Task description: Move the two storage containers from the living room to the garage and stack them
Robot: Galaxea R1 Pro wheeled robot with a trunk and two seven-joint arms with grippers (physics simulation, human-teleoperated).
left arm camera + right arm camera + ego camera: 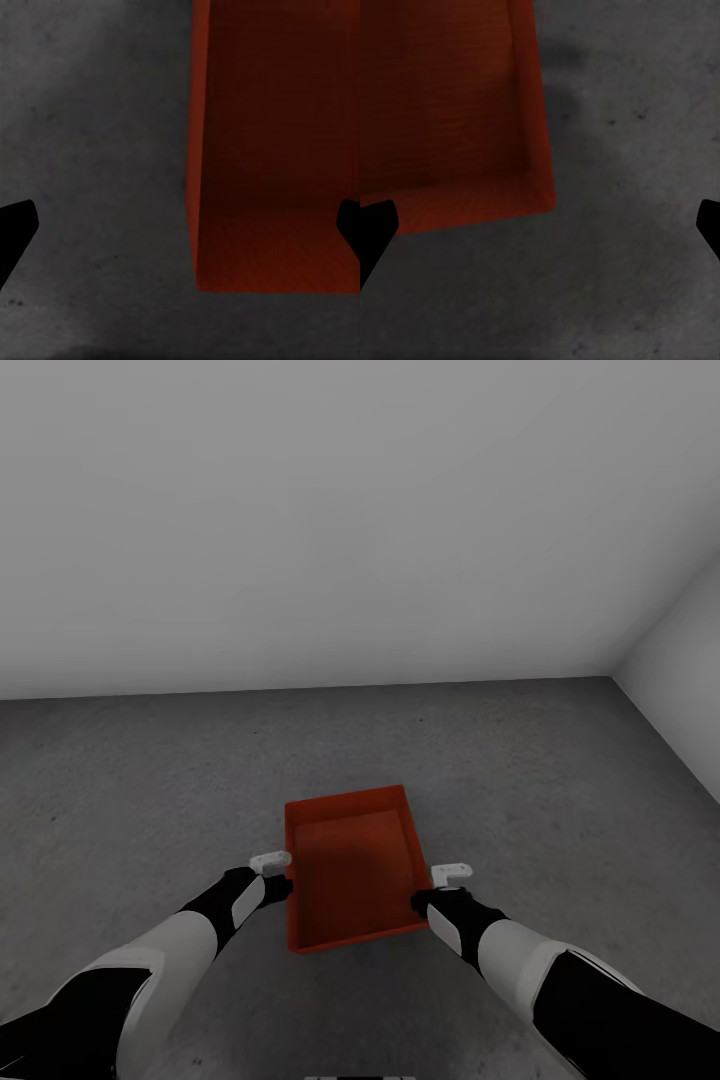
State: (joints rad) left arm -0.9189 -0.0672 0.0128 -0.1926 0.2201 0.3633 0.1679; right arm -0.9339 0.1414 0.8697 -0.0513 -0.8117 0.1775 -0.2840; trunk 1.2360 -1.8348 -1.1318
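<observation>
Both grippers' fingertips are cut off at the wrist views' edges, jaws spread wide. The orange bin (352,875) sits between the left gripper (281,880) and right gripper (428,898), each straddling a side wall over the concrete floor (150,800); real contact is unclear.

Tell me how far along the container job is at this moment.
Done: one orange-red open-top rectangular bin has reached the dark grey concrete floor. In hand: left claw and right claw flank its walls; release or contact is unclear. Left: stacking the second bin on it.
</observation>
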